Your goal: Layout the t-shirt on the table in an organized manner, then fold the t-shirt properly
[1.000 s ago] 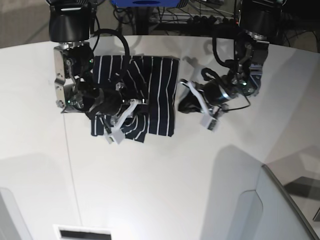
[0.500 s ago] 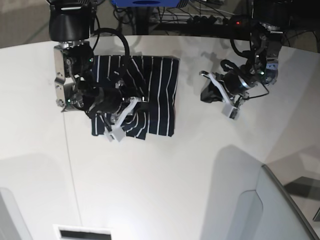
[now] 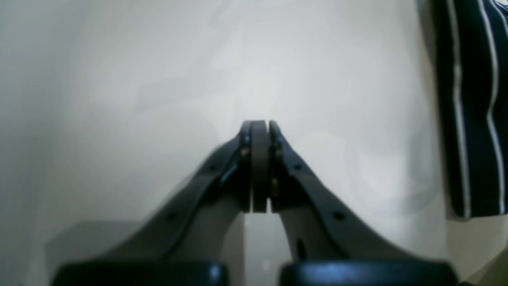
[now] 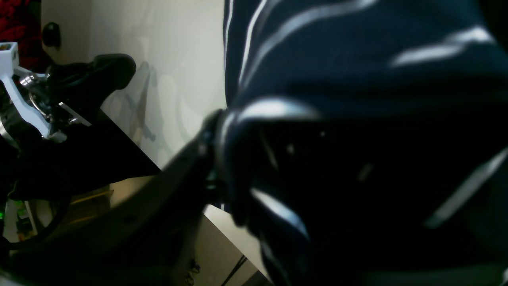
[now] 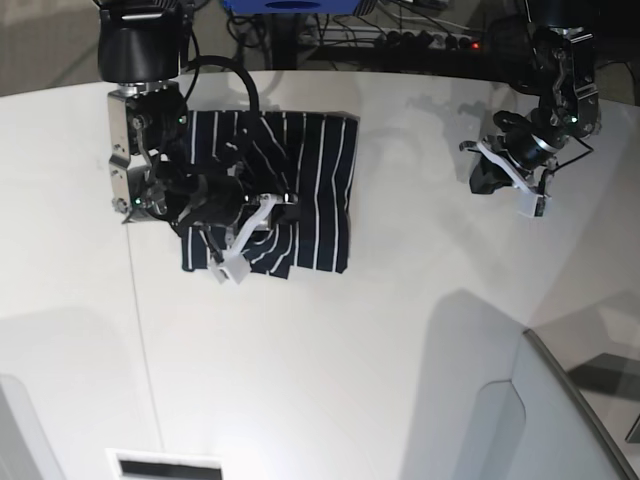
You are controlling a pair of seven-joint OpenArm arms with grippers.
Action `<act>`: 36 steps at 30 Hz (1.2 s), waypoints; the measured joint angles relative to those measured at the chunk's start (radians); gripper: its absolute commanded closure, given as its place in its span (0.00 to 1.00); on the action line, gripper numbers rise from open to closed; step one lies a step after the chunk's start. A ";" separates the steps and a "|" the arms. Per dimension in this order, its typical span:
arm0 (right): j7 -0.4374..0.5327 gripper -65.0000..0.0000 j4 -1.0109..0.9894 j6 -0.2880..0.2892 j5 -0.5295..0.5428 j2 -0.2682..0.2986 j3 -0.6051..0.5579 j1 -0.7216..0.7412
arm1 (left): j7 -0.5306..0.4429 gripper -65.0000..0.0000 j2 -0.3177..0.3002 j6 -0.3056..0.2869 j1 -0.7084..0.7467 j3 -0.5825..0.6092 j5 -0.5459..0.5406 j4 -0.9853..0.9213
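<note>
Since the earlier frame the left gripper (image 5: 520, 180), jaws together, has pulled well away. The t-shirt (image 5: 300, 180) lies folded on the surface (image 5: 330, 370); right gripper (image 5: 245, 235) jaws' state is unclear, and snagged cloth could undo the fold.

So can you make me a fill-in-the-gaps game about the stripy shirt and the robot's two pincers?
1. The t-shirt is dark navy with thin ____ stripes.
2. The t-shirt lies on the white ____.
3. The left pincer is ____, with nothing between its pads.
4. The pincer down on the shirt is the ____ pincer.

Missing words: white; table; shut; right
</note>
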 measured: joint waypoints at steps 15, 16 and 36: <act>-0.056 0.39 0.001 -0.001 -0.005 0.004 -0.064 0.007 | 0.000 1.00 0.003 0.000 -0.009 0.003 -0.001 -0.005; -0.057 0.39 0.001 0.000 -0.008 0.002 -0.092 0.013 | 0.000 1.00 0.003 0.000 -0.009 0.003 -0.001 -0.006; -0.052 0.98 0.340 -0.081 0.008 0.133 -0.293 0.018 | -0.001 1.00 0.001 0.000 -0.009 0.002 0.006 -0.008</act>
